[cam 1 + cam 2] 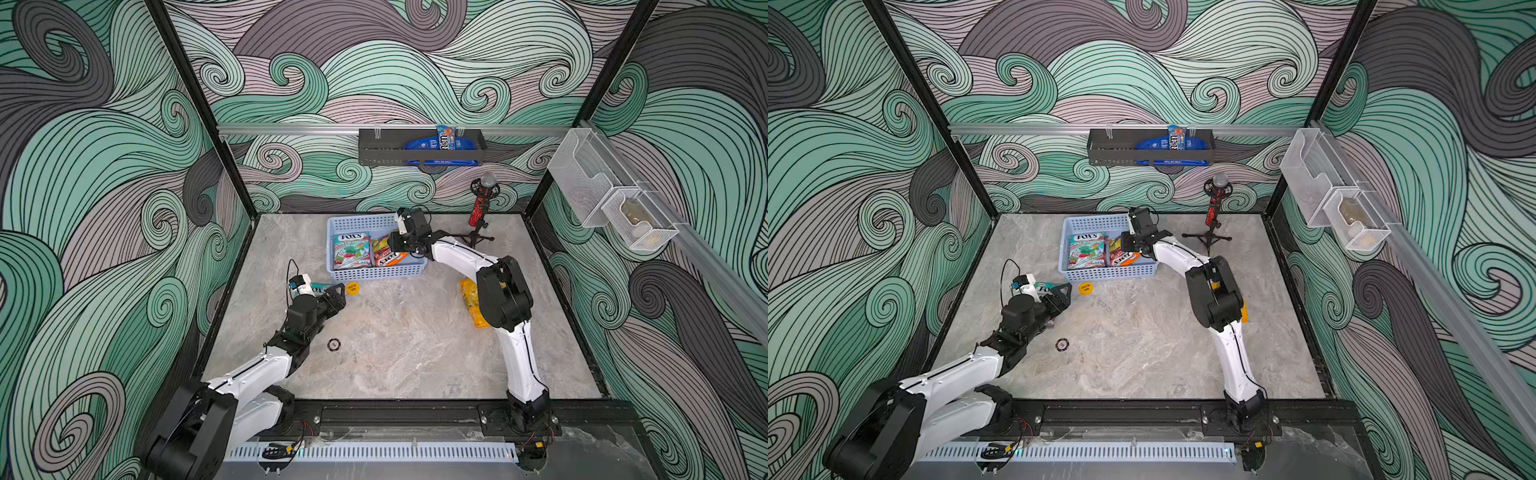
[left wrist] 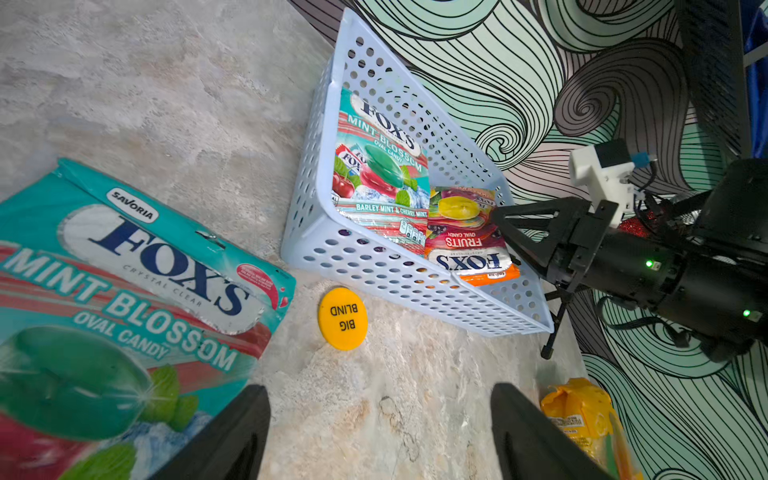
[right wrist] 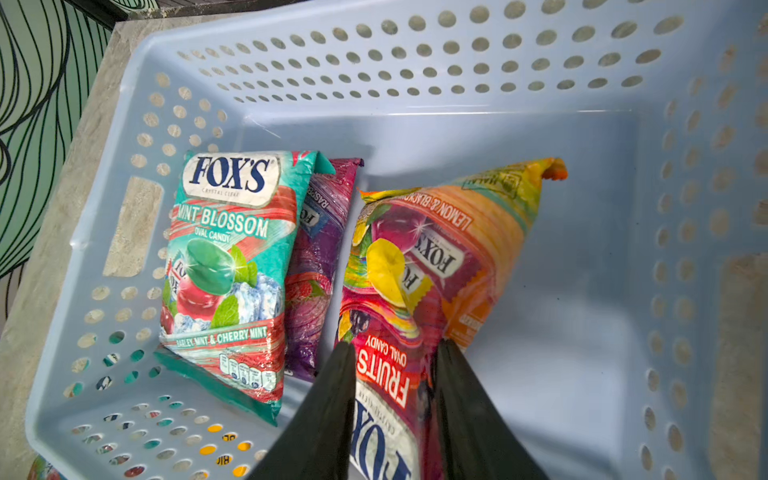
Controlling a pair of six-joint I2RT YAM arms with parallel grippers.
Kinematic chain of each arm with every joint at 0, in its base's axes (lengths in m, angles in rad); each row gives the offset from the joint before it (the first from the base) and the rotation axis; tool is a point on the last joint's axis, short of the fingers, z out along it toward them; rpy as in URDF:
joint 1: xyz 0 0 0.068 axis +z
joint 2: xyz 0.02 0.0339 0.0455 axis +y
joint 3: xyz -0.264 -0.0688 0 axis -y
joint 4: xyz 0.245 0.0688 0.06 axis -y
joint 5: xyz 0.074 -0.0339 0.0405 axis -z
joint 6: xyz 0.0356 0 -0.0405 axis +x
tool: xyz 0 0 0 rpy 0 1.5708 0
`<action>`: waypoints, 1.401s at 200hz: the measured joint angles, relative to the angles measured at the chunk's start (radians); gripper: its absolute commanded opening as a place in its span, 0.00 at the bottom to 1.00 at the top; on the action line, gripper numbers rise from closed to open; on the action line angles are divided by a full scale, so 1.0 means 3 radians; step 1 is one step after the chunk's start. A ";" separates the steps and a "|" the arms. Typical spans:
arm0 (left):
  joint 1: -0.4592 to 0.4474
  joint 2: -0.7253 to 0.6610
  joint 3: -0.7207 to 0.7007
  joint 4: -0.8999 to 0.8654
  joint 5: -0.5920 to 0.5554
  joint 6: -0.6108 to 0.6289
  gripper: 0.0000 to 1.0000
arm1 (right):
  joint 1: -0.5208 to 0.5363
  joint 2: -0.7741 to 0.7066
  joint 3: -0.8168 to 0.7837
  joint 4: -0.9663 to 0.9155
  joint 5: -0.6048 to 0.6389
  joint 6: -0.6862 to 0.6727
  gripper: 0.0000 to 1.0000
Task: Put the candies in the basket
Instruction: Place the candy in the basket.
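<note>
Basket (image 1: 376, 272): light blue with perforated walls, at the far middle of the surface (image 1: 415, 340). It holds three bags.
- Teal bag (image 1: 351, 250): face up.
- Purple bag (image 3: 322, 249): beneath the teal bag, mostly covered.
- Orange-red bag (image 3: 419, 266): beside them, crumpled and tilted.

Right fingers (image 3: 328, 407): above the basket, parted, with the near end of the orange-red bag showing between them. Whether they touch it cannot be told.

Second teal bag (image 2: 124, 291): on the surface outside the basket, just beside the left fingers (image 2: 245, 428).

Left fingers: spread apart, only bare surface between them.

Yellow bag (image 1: 471, 305): on the surface, nearer than the basket and to its right, partly hidden by the right arm (image 1: 503, 299).

Yellow disc (image 1: 352, 287): on the surface between the second teal bag and the basket.
</note>
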 measured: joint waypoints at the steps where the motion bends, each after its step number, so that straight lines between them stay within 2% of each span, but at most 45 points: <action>1: 0.0000 -0.0003 -0.0005 0.0003 -0.0003 -0.0001 0.86 | 0.0000 0.0000 0.0000 -0.0001 0.0003 -0.0003 0.38; 104: 0.0000 -0.0010 -0.0067 0.0011 -0.0057 -0.0001 0.86 | 0.0003 -0.0125 -0.0182 -0.0071 0.0095 -0.0081 0.40; 165: 0.0000 0.0031 -0.0062 -0.0004 -0.0109 0.0018 0.86 | 0.0008 0.0203 -0.0149 -0.0065 -0.0045 -0.0022 0.39; 191: 0.0000 0.0043 -0.0003 -0.0150 -0.0207 0.0031 0.87 | 0.0018 0.0183 -0.0142 -0.0069 -0.0084 -0.0018 0.39; 218: 0.0000 -0.0013 0.0167 -0.0463 -0.0347 0.0027 0.88 | 0.0041 -0.0009 -0.0154 -0.0120 -0.0121 -0.0010 0.41; 248: 0.0019 -0.0273 0.0445 -0.1016 -0.0420 -0.0076 0.91 | 0.0182 -0.0547 -0.0369 -0.0106 -0.0127 0.0011 0.59; 260: 0.0043 -0.0371 0.0587 -0.1242 -0.0413 -0.0118 0.95 | 0.0284 -0.0765 -0.0477 -0.0080 -0.0127 0.0046 0.62; 280: 0.0237 -0.0483 0.0865 -0.1620 -0.0258 -0.0153 0.95 | 0.0504 -0.1071 -0.0704 0.0024 -0.0127 0.0131 0.64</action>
